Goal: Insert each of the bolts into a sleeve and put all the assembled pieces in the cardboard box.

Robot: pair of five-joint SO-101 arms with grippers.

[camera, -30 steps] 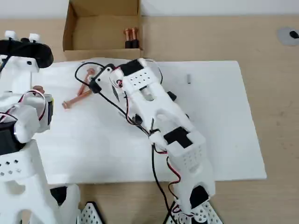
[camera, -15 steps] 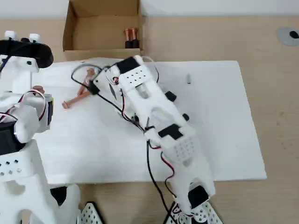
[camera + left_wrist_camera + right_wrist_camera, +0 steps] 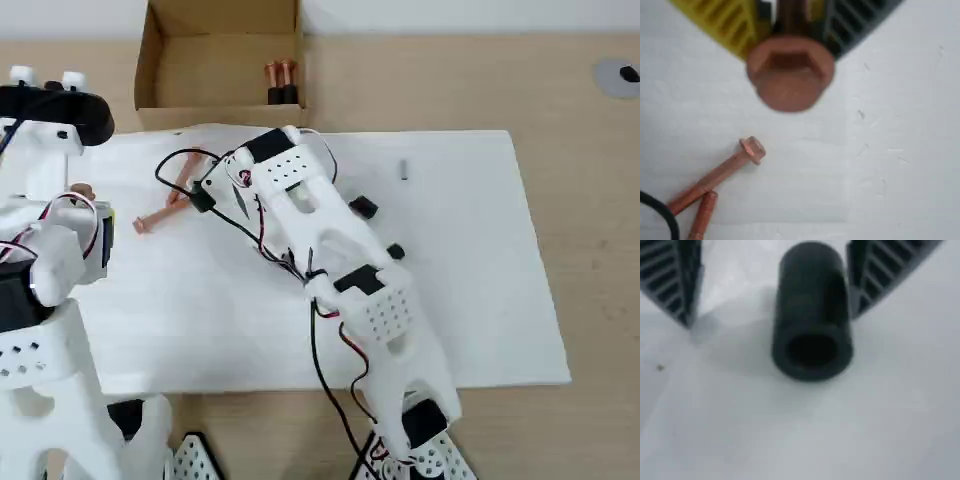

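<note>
While the left end effector [image 3: 792,30] clamps a copper hex-flanged bolt [image 3: 790,75] head-outward, the right end effector [image 3: 772,310] gapes around a black tubular sleeve [image 3: 812,325].

Brown cardboard box [image 3: 150,60]: one. White rectangular sheet [image 3: 470,260]: one. Copper-coloured hex-head metal bolts [image 3: 790,80]: three bare (one clamped, two loose on sheet). Black cylindrical sleeves [image 3: 812,310]: three on their own. Bolt-in-sleeve assemblies [image 3: 280,82]: two, inside box. White robot arms [image 3: 340,250]: two.
</note>
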